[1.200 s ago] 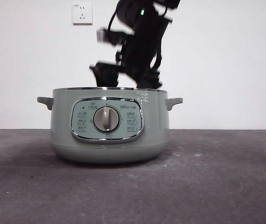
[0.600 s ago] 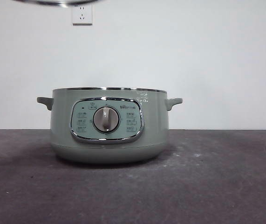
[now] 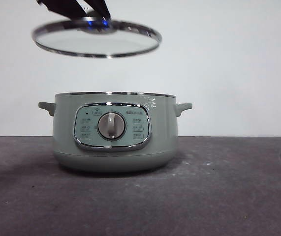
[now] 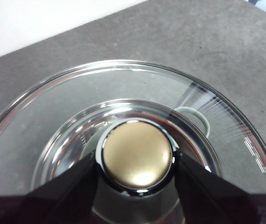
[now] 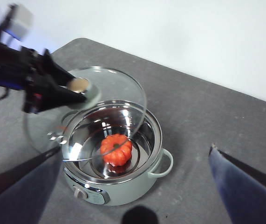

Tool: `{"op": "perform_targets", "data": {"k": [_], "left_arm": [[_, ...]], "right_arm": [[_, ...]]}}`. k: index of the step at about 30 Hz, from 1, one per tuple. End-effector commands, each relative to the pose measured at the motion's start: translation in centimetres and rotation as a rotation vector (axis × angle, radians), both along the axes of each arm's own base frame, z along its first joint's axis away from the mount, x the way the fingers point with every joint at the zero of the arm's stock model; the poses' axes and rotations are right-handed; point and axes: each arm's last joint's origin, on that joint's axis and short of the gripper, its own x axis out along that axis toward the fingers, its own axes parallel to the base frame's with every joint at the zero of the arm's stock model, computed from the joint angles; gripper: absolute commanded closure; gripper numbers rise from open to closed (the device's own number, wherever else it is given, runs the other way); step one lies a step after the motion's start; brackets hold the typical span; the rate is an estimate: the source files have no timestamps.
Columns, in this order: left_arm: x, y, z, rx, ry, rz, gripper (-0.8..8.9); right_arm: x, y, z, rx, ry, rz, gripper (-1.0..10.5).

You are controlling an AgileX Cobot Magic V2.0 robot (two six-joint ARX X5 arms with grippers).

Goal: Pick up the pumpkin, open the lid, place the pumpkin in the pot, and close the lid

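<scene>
Lid (image 3: 96, 38) near-level above pot (image 3: 114, 132) | left gripper (image 4: 135, 163) clamped on knob | right gripper apart

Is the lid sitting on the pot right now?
No, the left gripper holds the lid by its knob in the air above the open pot.

Clear glass lid (image 3: 96, 42) with shiny chrome rim, glossy orange pumpkin (image 5: 116, 150) in mirror-bright steel pot (image 3: 114, 147) bowl, satin green shell, matt rough grey table (image 3: 229, 196).
</scene>
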Motion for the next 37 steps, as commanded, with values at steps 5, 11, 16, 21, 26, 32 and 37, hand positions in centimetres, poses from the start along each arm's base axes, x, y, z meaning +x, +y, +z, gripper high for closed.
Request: {"op": "perform_targets", "data": {"k": [5, 11, 16, 21, 26, 32, 37], "left_arm": [[2.2, -1.6, -1.4, -0.001, -0.045, -0.038, 8.22], [3.5, -2.2, -3.3, 0.021, -0.002, -0.037, 8.22], [4.3, -2.6, -4.6, 0.035, 0.032, -0.038, 8.22], [4.5, -2.9, -4.9, 0.047, 0.031, -0.028, 8.22], [4.7, -3.0, -5.3, 0.053, 0.044, -0.029, 8.22], [5.1, -3.4, -6.5, 0.067, 0.077, -0.035, 8.22], [5.0, -3.9, -6.5, 0.066, 0.071, -0.047, 8.22]], "right_arm": [[-0.4, -0.2, 0.0, 0.009, 0.009, -0.002, 3.2], [-0.4, -0.2, 0.0, 0.006, 0.010, -0.004, 3.2], [-0.4, -0.2, 0.0, 0.003, 0.009, -0.004, 3.2], [-0.4, -0.3, 0.0, 0.002, 0.008, -0.004, 3.2], [-0.4, -0.3, 0.0, 0.000, 0.007, -0.003, 3.2], [-0.4, -0.3, 0.0, 0.000, 0.007, -0.003, 3.2], [-0.4, -0.3, 0.0, -0.001, 0.006, -0.004, 3.2]]}}
